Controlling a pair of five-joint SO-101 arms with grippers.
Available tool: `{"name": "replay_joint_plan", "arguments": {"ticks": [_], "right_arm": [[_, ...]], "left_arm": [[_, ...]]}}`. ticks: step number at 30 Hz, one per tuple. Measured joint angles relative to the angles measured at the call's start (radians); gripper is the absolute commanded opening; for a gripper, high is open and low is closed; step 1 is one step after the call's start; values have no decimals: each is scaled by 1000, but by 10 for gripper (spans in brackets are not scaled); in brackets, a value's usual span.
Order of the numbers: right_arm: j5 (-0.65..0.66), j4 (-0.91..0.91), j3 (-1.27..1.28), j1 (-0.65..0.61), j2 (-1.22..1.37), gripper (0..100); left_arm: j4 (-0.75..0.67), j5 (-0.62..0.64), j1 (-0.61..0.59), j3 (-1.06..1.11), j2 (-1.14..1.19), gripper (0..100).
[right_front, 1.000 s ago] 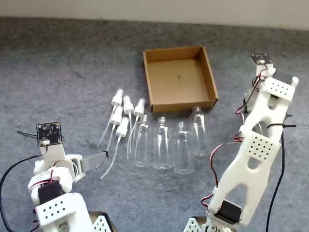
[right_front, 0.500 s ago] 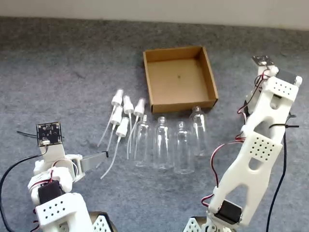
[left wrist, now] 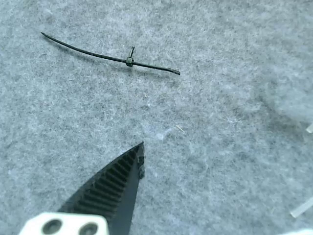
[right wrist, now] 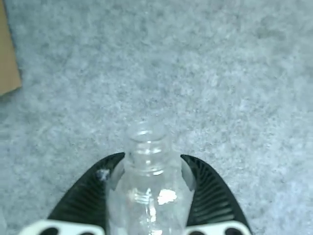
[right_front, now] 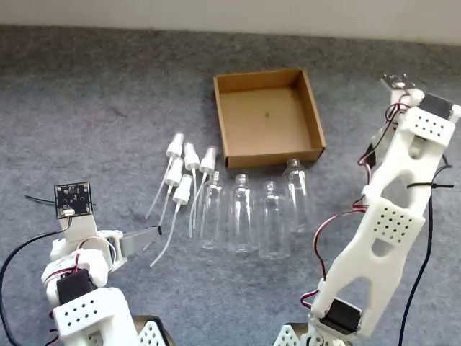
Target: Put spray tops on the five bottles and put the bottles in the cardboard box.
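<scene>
**Right wrist view:** The right end effector [right wrist: 152,157] is clamped on a clear bottle [right wrist: 148,196]. Its black ridged fingers [right wrist: 93,191] press the shoulders from either side, and the threaded neck is bare and open. Grey felt lies beneath, and an edge of the cardboard box [right wrist: 7,54] shows at the frame's margin.

**High view:** The wider layout appears here. The white right arm [right_front: 389,216], strung with red and black wires, stands tall just right of the box. The box sits open, its brown floor showing, on the grey felt desk [right_front: 108,94]. Four more bottles [right_front: 241,213] lie side by side in front of the box's near wall with their uncapped necks toward it. The rightmost one lies closest to the cardboard. Five white spray tops [right_front: 183,189] lie clustered just left of the bottles, their thin dip tubes trailing away from the box.

**Left side:** The left end effector [right_front: 153,233] sits low near the ends of those tubes, apart from them. Its jaws are wide apart. The left wrist view adds one detail: a black cable tie [left wrist: 110,58] lying loose on the felt.
</scene>
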Motion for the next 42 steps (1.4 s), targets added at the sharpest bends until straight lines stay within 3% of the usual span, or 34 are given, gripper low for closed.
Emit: {"name": "replay_joint_plan", "arguments": {"ticks": [6, 9, 12, 16, 27, 32, 37, 39, 42], "right_arm": [[-3, 2, 0, 35, -63, 4], [-83, 2, 0, 46, -124, 4], [-172, 2, 0, 38, -201, 4], [-233, 3, 55, -32, -315, 4], [-218, 3, 775, -230, -941, 4], [-215, -29, 1036, -299, -1247, 4], [-215, -132, 1326, -311, -1473, 4], [-215, -163, 1428, -310, -1542, 4], [-215, -180, 1559, -311, -1636, 4]], "left_arm": [[0, 0, 0, 0, 0, 582], [0, -8, 0, 0, 0, 581], [32, -94, 46, -9, 0, 581], [118, -130, 130, -66, 0, 581], [342, -238, 213, -500, -9, 582], [342, -118, 216, -611, 17, 582], [342, -87, 222, -758, 259, 575], [342, -87, 244, -829, 408, 515], [342, -81, 287, -939, 640, 331]]}}
